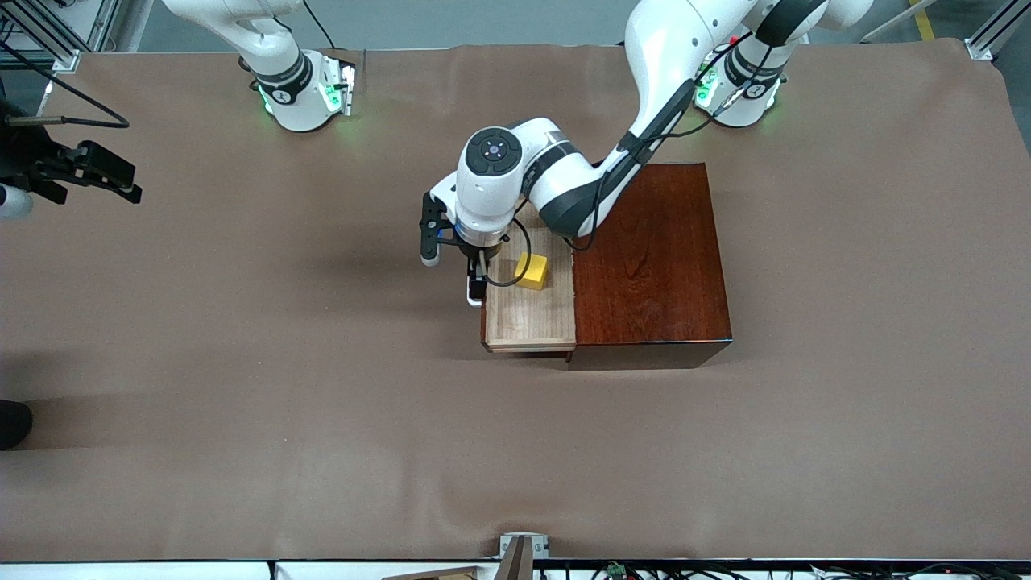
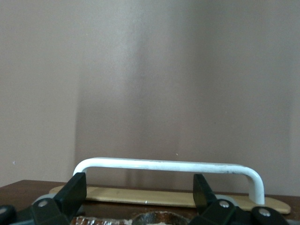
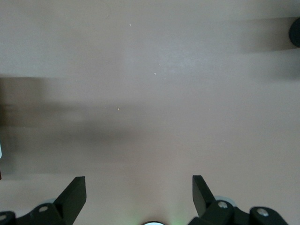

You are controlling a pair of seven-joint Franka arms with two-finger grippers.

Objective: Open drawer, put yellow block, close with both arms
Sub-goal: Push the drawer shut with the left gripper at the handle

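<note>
The dark reddish-brown wooden box (image 1: 652, 258) stands in the middle of the table. Its drawer (image 1: 527, 322) is pulled out toward the right arm's end and shows its pale inside. The yellow block (image 1: 532, 271) lies in the drawer, in the part farther from the front camera. My left gripper (image 1: 477, 282) hangs over the drawer's front, open and empty. In the left wrist view (image 2: 139, 185) its fingers sit just short of the white handle (image 2: 164, 165). My right gripper (image 1: 113, 177) waits open over bare table at the right arm's end (image 3: 139, 187).
Brown cloth covers the table (image 1: 322, 403). A black rounded object (image 1: 12, 423) sits at the edge near the right arm's end. A small metal mount (image 1: 523, 552) stands at the table's edge nearest the front camera.
</note>
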